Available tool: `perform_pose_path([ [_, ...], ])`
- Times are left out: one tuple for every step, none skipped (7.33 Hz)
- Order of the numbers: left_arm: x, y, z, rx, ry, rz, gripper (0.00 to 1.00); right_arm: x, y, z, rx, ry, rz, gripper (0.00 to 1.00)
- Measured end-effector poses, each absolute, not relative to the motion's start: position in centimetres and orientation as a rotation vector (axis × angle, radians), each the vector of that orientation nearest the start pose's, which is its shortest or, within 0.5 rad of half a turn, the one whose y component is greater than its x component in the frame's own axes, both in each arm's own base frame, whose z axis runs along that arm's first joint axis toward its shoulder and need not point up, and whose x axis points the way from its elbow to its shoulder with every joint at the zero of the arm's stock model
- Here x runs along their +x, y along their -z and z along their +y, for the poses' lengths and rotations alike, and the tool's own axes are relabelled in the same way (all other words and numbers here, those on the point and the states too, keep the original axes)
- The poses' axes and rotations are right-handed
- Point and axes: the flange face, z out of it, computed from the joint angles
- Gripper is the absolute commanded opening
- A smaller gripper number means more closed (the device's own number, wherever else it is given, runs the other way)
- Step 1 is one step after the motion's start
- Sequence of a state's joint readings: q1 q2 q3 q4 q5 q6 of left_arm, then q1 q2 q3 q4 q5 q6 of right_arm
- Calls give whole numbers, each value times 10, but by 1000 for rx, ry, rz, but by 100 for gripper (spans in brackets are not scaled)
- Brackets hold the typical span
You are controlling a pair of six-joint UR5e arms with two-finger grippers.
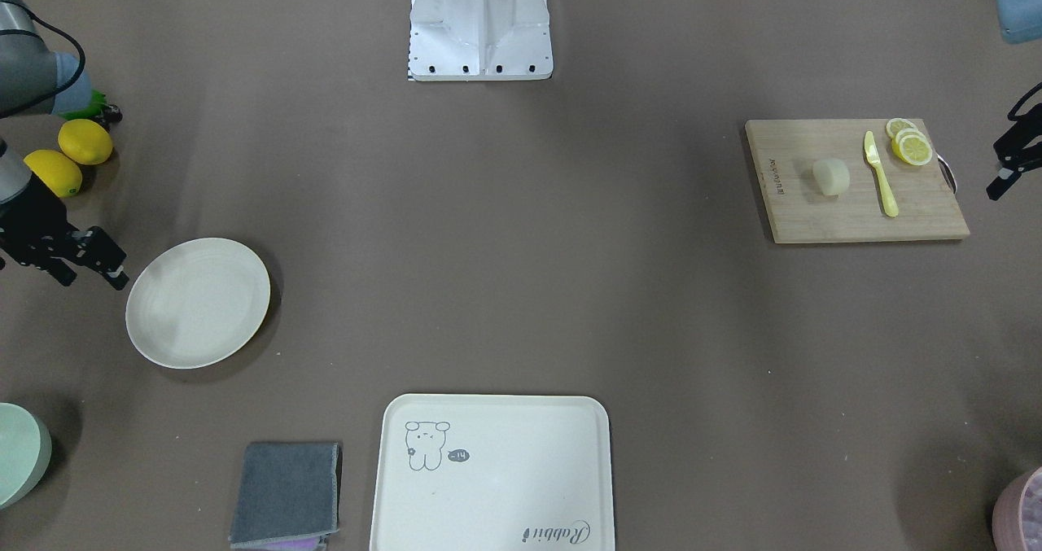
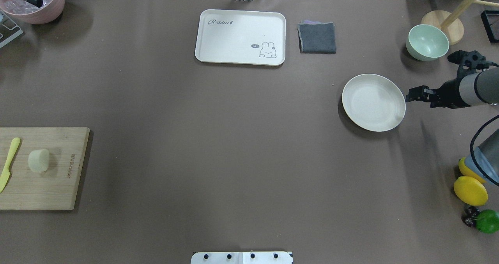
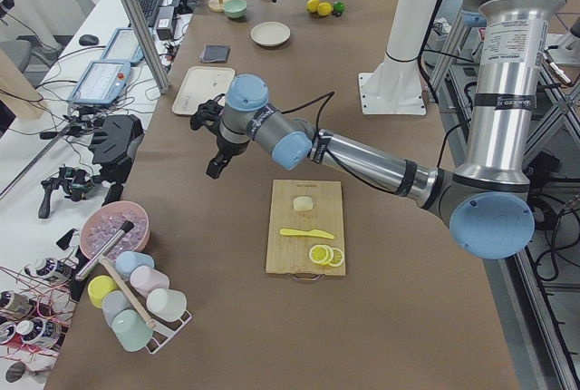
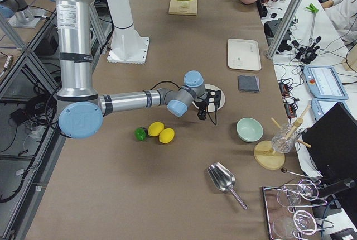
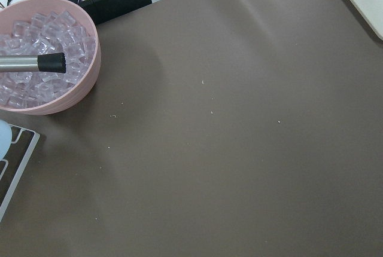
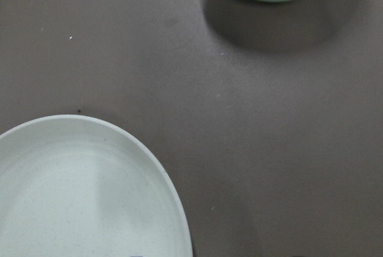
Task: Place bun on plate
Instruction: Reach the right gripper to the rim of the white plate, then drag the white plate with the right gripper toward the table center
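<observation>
The bun (image 1: 831,177) is a pale cream lump lying on a wooden cutting board (image 1: 814,217), beside a yellow knife (image 1: 881,175); the overhead view shows the bun (image 2: 38,160) near the table's left edge. The plate (image 1: 198,303) is round, cream-white and bare, on the opposite side of the table (image 2: 373,102). My right gripper (image 1: 91,277) hovers open just outside the plate's rim, holding nothing. My left gripper (image 1: 1003,178) hangs open and empty beyond the board's outer end, toward the pink bowl (image 3: 208,143).
Lemon slices (image 1: 910,144) sit on the board's corner. Two whole lemons (image 1: 69,156) and a green fruit (image 2: 487,221) lie near the right arm. A pale green bowl (image 2: 427,42), grey cloth (image 2: 317,38), rabbit-printed tray (image 2: 218,38) and pink ice bowl (image 5: 42,60) line the far side.
</observation>
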State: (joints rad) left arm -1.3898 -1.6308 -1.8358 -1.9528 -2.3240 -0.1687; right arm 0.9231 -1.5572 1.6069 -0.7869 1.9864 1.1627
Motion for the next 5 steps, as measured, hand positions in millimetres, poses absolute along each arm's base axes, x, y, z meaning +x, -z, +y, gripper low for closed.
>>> perform_pose_path([
  [30,-453,-524,535,-277,827,98,-264,-556,-474,198,-314,-886,38],
  [30,-454,-524,534,-276,827,98,-276,-556,-468,195,-314,-881,2],
  [30,-454,-524,533,-277,827,98,-283,-557,-464,191,-308,-879,0],
  [30,-454,-524,533,-277,827,98,-287,-556,-461,190,-304,-880,0],
  [30,-454,-524,533,-277,827,98,-288,-551,-461,195,-301,-887,0],
])
